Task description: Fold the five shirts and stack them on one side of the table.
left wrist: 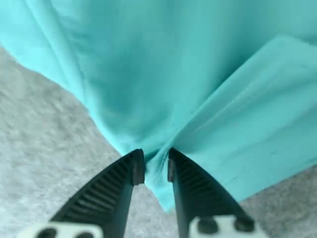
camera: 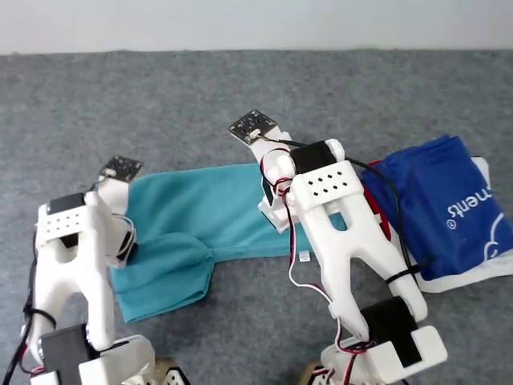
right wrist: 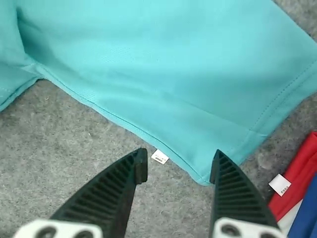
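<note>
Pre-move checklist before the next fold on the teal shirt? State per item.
1. Left pincer has cloth: ok, shut on a bunched fold of the teal shirt.
2. Right pincer has cloth: not ok, open over the shirt's edge by the white label, gripping nothing.
3. Shirt lies flat: not ok, creases gather toward the left pincer's grip.
4. Shirt clear of the stack: ok, grey table shows between its corner and the red shirt.
5. Stack tidy: cannot tell, the blue shirt on top is partly behind the right arm.
</note>
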